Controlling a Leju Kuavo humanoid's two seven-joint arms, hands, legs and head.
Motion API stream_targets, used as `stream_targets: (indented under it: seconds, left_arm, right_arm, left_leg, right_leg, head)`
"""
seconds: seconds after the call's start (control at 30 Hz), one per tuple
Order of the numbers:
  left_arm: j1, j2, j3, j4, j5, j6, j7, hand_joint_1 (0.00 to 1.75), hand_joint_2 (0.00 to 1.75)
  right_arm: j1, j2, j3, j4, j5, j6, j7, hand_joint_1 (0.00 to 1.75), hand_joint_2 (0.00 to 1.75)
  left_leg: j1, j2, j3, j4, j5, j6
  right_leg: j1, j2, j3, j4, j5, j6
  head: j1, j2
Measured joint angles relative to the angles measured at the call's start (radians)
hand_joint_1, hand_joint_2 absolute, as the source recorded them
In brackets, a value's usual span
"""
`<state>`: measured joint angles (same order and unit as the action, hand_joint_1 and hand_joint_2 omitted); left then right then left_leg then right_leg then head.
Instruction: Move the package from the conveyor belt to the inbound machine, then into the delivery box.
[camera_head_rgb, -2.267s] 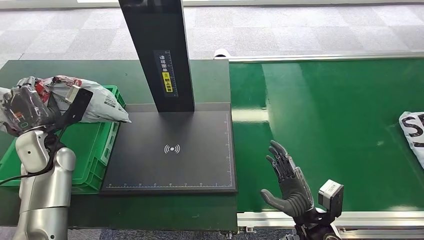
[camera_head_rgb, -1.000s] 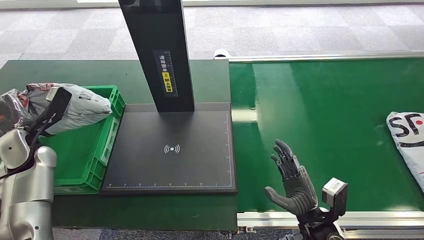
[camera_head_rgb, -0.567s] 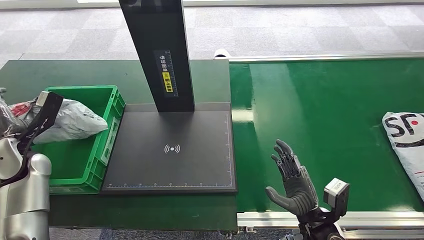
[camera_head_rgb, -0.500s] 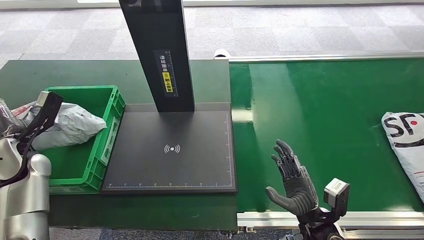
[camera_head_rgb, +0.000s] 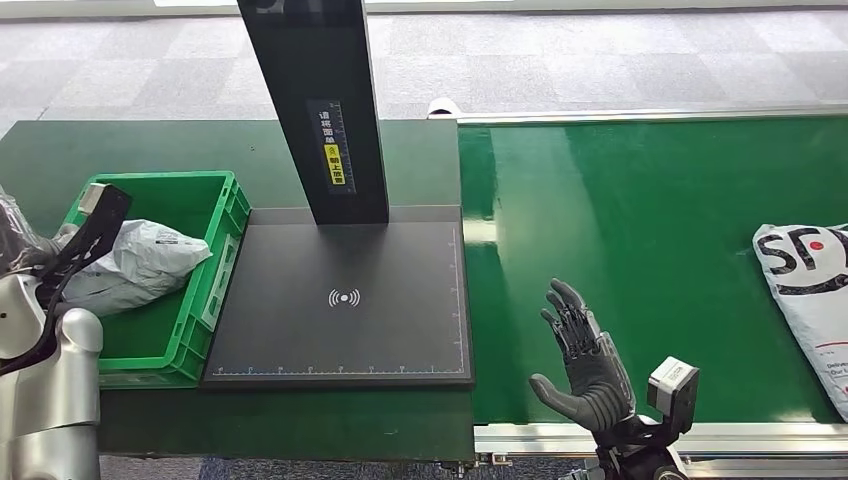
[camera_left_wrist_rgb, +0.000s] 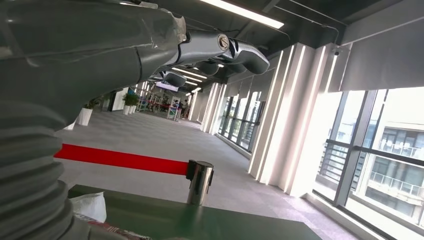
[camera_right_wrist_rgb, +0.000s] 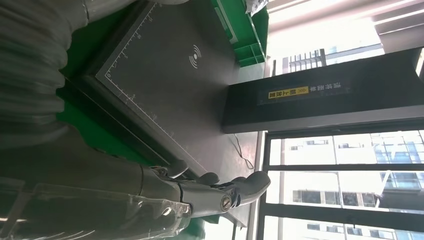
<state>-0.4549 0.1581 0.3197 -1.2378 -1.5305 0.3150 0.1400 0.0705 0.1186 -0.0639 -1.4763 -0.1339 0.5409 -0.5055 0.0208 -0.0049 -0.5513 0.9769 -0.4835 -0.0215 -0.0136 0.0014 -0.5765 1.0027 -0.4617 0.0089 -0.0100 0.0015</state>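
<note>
Package (camera_head_rgb: 135, 265) lies in the green box (camera_head_rgb: 215, 260), beside the left hand (camera_left_wrist_rgb: 220, 47).

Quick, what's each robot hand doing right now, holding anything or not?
Left robot hand: open, fingers extended, holding nothing; the package lies in the green box.
Right robot hand: open, fingers spread above the conveyor belt.
</note>
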Motion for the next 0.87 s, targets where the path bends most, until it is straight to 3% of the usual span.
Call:
stream_targets:
  seconds: [0.13, 0.2, 0.33, 0.43, 0.53, 0.67, 0.77, 0.87]
  left_arm:
    - [0.0, 0.0, -0.001, 0.0, 0.037, 0.013, -0.025, 0.0, 1.75]
    - [0.0, 0.0, -0.006, -0.002, 0.147, 0.069, -0.096, 0.0, 1.75]
    - [0.008, -0.013, -0.026, -0.041, 0.621, 0.216, -0.414, 0.0, 1.75]
    - [0.041, -0.04, -0.049, -0.091, 0.979, 0.209, -0.64, 0.0, 1.75]
    - [0.093, -0.061, -0.081, -0.158, 1.207, 0.219, -0.786, 0.0, 1.75]
    - [0.169, -0.063, -0.201, -0.308, 1.32, 0.318, -0.836, 0.0, 1.75]
    - [0.209, -0.067, -0.3, -0.39, 1.387, 0.236, -0.84, 0.0, 1.75]
    - [0.23, -0.074, -0.349, -0.432, 1.42, 0.169, -0.84, 0.0, 1.75]
  right_arm:
    - [0.0, 0.001, 0.0, 0.0, -0.001, 0.002, 0.0, 0.0, 1.75]
    - [-0.001, 0.001, 0.0, 0.0, -0.004, 0.003, 0.0, 0.0, 1.75]
    - [-0.001, 0.001, 0.006, 0.0, -0.013, 0.004, -0.008, 0.0, 1.75]
    - [-0.002, -0.003, 0.02, 0.0, -0.022, 0.0, -0.026, 0.0, 1.75]
    - [-0.002, -0.009, 0.032, 0.0, -0.032, -0.006, -0.04, 0.0, 1.75]
    - [-0.01, -0.02, 0.041, 0.004, -0.079, -0.007, -0.047, 0.0, 1.75]
    - [-0.019, -0.024, 0.044, 0.007, -0.124, 0.0, -0.041, 0.0, 1.75]
    - [-0.02, -0.026, 0.047, 0.007, -0.137, 0.005, -0.034, 0.0, 1.75]
  left_leg:
    - [0.0, 0.0, 0.0, 0.0, 0.0, 0.0]
    - [0.0, 0.0, 0.0, 0.0, 0.0, 0.0]
    - [0.0, 0.0, 0.0, 0.0, 0.0, 0.0]
    - [0.0, 0.0, 0.0, 0.0, 0.0, 0.0]
    - [0.0, 0.001, 0.0, 0.0, 0.0, 0.0]
    - [0.0, -0.001, 0.0, 0.0, 0.0, 0.0]
    - [0.0, -0.001, 0.0, 0.0, 0.0, 0.0]
    - [0.0, -0.001, 0.001, 0.0, 0.0, 0.0]
  right_leg:
    - [0.0, 0.0, 0.0, 0.0, 0.0, 0.0]
    - [0.0, 0.0, 0.0, 0.0, 0.0, 0.0]
    - [0.0, 0.0, 0.0, 0.0, 0.0, 0.0]
    - [0.0, 0.0, 0.001, 0.0, 0.0, 0.0]
    - [0.0, 0.0, 0.0, 0.0, 0.0, 0.0]
    - [0.0, -0.001, 0.001, -0.001, 0.0, 0.0]
    - [0.0, -0.001, 0.002, -0.001, 0.0, 0.0]
    - [0.0, -0.001, 0.002, -0.001, 0.0, 0.0]
  head:
    - [0.0, 0.0]
    - [0.0, 0.0]
    - [0.0, 0.0]
    - [0.0, 0.0]
    - [0.0, 0.0]
    - [0.0, 0.0]
    - [0.0, 0.0]
    - [0.0, 0.0]
